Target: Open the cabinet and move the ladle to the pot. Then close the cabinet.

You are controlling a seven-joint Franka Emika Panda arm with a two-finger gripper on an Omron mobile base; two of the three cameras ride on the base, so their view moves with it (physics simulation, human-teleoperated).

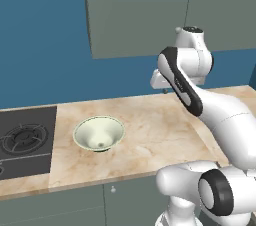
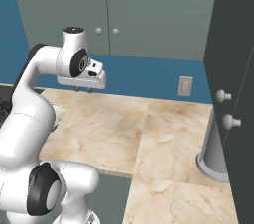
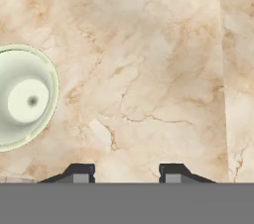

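Your cabinet (image 2: 109, 10) hangs shut on the blue wall, flat grey-green doors, two round knobs (image 2: 98, 30). Below it, your gripper (image 3: 126, 173) hovers over bare marble counter (image 3: 149, 69), jaws parted, holding nothing. A smooth pale bowl (image 1: 98, 133) sits between it and the stove (image 1: 25, 140).

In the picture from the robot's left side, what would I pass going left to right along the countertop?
Stove burner → pale green bowl → bare marble counter → the robot's white arm.
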